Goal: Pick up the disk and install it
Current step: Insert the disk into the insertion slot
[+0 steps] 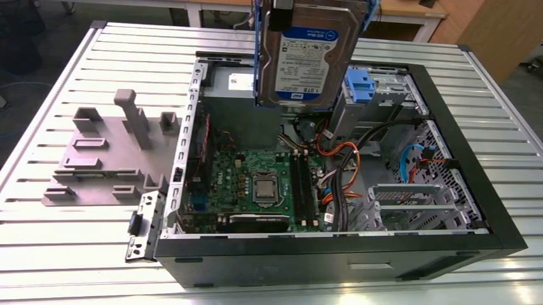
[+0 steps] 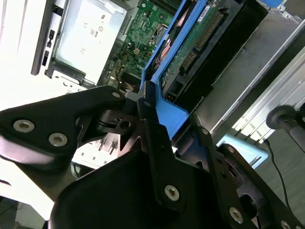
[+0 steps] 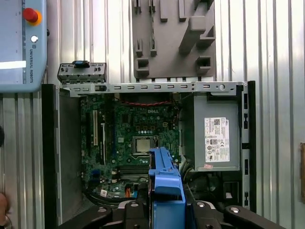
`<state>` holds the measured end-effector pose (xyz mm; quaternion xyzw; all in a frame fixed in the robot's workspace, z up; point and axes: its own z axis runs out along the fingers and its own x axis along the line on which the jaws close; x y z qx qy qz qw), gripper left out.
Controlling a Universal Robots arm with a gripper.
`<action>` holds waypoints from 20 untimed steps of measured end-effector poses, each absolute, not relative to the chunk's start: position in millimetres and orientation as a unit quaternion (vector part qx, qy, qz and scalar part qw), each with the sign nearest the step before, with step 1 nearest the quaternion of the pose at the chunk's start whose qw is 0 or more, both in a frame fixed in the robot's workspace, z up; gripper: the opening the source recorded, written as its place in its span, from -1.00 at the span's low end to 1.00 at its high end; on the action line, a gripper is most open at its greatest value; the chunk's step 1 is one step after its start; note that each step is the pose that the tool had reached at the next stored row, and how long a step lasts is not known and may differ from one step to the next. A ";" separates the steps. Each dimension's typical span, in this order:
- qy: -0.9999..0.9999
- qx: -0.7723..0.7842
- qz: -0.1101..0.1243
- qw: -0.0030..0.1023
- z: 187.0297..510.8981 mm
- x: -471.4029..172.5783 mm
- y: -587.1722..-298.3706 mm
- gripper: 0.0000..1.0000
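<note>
1. The disk (image 1: 309,54) hung on edge straight below the pincer (image 2: 155,119). It sat above the open computer case (image 1: 339,257) and wasn't touching it.
2. The pincer was part open, gripping one end of the disk's blue carrier frame (image 3: 165,186), with nothing else in its grip.
3. Handling guess: it's a stiff metal slab, probably heavy for its size, and it won't like knocks. The plastic frame looked like the bendy part, so held by one end the body might swing or twist a little.
4. The second wrist view showed the green circuit board (image 2: 200,43) and connector on its back face. I'd keep contact off that side.
5. Room-wise, it was crowded under the pincer, with the motherboard (image 1: 254,181), a tangle of cables (image 1: 339,175) and a blue latch piece (image 1: 360,86) near the disk's lower corner. The case walls and the metal drive cage (image 1: 407,203) had plenty of edges to snag on.
6. Further out from the pincer, the ribbed tabletop (image 1: 68,254) carried a grey fixture (image 1: 110,159), well clear of the disk.
</note>
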<state>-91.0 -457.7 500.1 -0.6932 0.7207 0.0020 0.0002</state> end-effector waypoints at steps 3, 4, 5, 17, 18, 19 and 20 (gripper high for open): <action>0.721 -0.693 0.002 0.000 499.4 -87.6 -459.1 -0.27; 0.721 -0.693 0.002 0.000 499.2 -84.8 -459.4 -0.27; 0.721 -0.693 0.003 -0.001 499.0 -81.8 -459.7 -0.27; 0.721 -0.693 0.004 -0.002 496.3 -67.9 -470.4 -0.27; 0.721 -0.693 0.004 -0.002 496.1 -67.9 -472.9 -0.27; 0.721 -0.693 0.004 -0.002 495.9 -67.8 -475.7 -0.27; 0.721 -0.693 0.004 -0.002 495.7 -67.8 -478.2 -0.27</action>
